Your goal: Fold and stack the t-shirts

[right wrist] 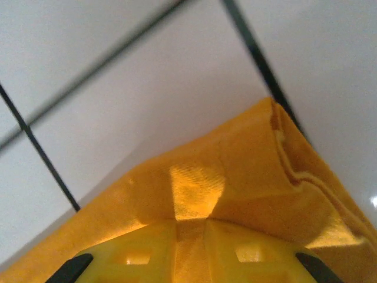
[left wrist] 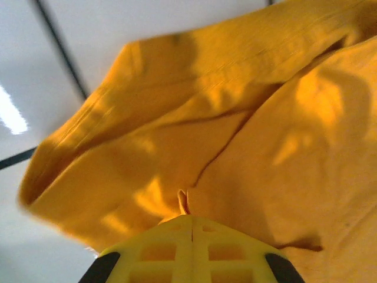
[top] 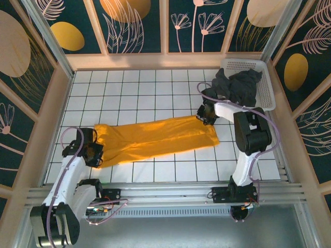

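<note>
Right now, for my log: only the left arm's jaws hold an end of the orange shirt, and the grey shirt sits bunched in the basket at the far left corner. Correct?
No. The top external view shows the white basket, with the grey shirt bunched in it, at the far right corner, not the left. Only the left arm's jaws hold an end of the orange shirt.

Orange-yellow t-shirt (top: 155, 140) stretched flat across tiles; charcoal t-shirt (top: 239, 87) crumpled in basket.
</note>
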{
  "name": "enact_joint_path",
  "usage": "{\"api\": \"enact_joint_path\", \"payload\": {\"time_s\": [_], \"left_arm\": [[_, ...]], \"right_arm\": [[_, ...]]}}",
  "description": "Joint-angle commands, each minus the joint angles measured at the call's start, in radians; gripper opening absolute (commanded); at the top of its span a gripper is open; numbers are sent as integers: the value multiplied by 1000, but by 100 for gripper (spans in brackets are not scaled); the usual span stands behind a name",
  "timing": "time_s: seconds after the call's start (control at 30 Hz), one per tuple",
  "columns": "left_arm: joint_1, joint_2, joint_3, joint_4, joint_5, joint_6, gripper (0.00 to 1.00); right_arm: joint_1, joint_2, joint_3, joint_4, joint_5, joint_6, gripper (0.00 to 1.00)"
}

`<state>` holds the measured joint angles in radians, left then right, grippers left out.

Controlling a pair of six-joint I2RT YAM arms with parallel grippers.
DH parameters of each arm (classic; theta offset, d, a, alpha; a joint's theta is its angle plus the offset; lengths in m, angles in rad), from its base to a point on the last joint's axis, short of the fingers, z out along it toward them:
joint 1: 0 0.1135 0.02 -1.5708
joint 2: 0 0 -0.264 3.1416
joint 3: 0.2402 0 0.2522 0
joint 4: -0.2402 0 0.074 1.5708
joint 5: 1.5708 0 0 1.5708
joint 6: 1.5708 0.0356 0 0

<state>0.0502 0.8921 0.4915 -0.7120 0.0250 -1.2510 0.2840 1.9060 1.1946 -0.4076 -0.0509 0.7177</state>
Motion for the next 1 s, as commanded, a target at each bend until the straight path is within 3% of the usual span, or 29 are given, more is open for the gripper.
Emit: {"api": "enact_joint_path", "payload": {"time_s": [0.0,0.2,0.33,0.47,0.6,0.67,0.83,0.97], "left_arm": [[-1,72,25,135,74,-18,0],[-17,9,79,-7,131,-79,0],[-72,-65,131,-146,159,-110,0],[-112,-84,188,-286,156,-54,0],[-132,-86,173,-317,167,12,0],[-145,-80,141,-282,192,32,0],[-156,-54,124,-212,185,36,0],[-159,-39,121,-174,184,31,0]], "right_arm": [[-12,71,45,-70,27,21,22],[5,20,54,-61,44,21,25],[37,-27,55,-58,63,-12,28],[68,-49,80,-80,108,-50,29],[95,-59,104,-69,104,-94,29],[130,-53,131,-35,73,-144,30],[260,19,214,44,-160,-210,29],[415,113,299,68,-252,-212,29]]}}
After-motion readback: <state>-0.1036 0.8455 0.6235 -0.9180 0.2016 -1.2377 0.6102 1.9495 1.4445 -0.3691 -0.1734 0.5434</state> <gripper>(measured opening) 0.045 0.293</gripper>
